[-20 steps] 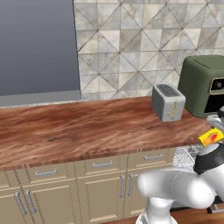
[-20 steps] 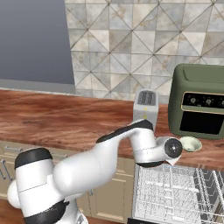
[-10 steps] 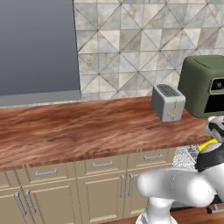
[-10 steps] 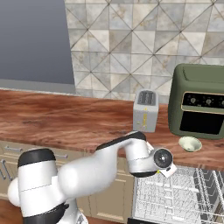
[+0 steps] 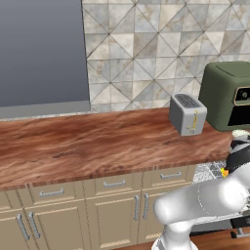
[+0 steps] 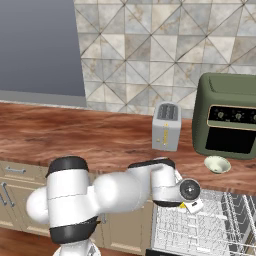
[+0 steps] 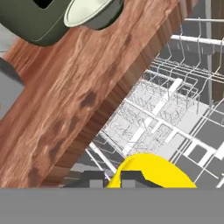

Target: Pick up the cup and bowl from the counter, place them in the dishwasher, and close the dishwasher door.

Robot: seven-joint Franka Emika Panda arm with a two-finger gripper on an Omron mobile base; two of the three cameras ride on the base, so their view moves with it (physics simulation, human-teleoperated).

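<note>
A: Yellow cup (image 7: 151, 171) sits clamped between the claw (image 7: 113, 177) tips, claw closed on it, hanging over the dishwasher (image 6: 220, 227) wire rack just past the tabletop (image 7: 65, 109) edge.

B: Bowl?

A: Bowl (image 6: 217, 164) is on the tabletop, up and beyond the claw, right in front of the green oven (image 6: 228, 121). Toaster (image 6: 166, 126) stands farther along the tabletop from the claw.
</note>
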